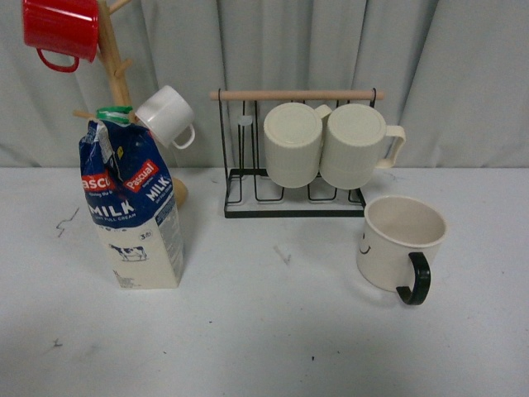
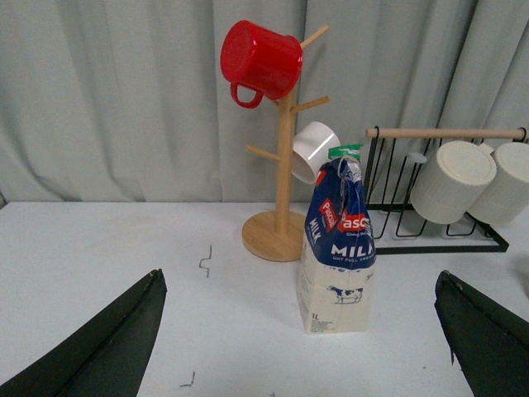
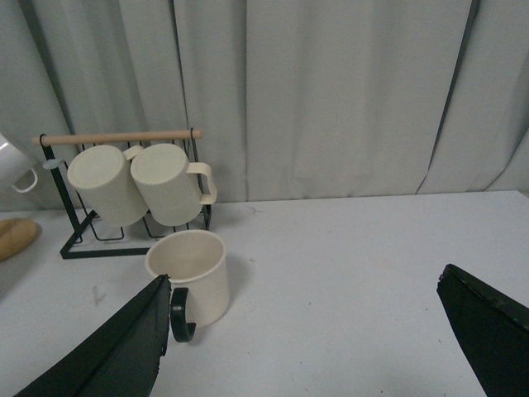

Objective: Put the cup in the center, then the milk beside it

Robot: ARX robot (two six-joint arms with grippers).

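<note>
My right hand (image 3: 304,285) hangs spread open and empty near the wide cream mug with a thick black handle (image 3: 190,273), upright on the white bench (image 1: 273,331) toward its right; stiff, smooth and probably light, it wants pinching across the rim wall.

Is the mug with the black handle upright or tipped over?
Upright. The cup rests on its base on the table, its open mouth facing up.

The milk (image 1: 132,207) stands upright near the table's (image 1: 273,331) left edge. The cup (image 1: 387,258) sits toward the right edge, handle facing the front edge, just before the wire rack (image 1: 289,213).
</note>
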